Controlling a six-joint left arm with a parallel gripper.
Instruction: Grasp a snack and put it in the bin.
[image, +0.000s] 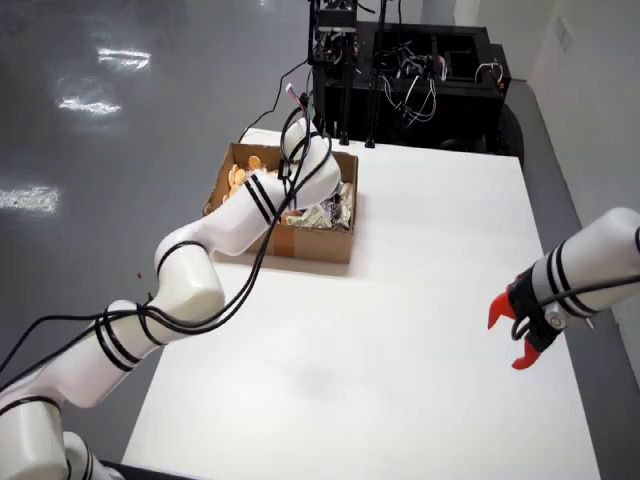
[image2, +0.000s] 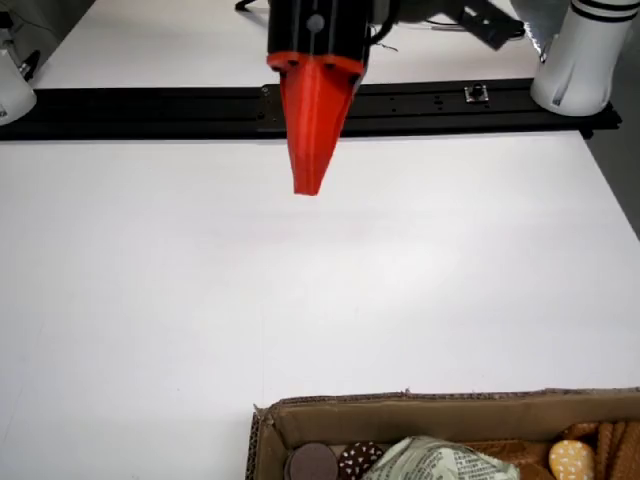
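My gripper (image2: 308, 185) looked clenched on nothing in my own camera, above bare table (image2: 150, 300), cardboard box (image2: 420, 408) of snacks (image2: 435, 462) nearby; the overhead view hid it behind my arm (image: 250, 210)

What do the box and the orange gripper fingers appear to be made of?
The box looks like brown corrugated cardboard, matte: the view on the gripper shows its fluted edge. The fingers look like orange plastic, possibly printed, with a smooth, dull finish.
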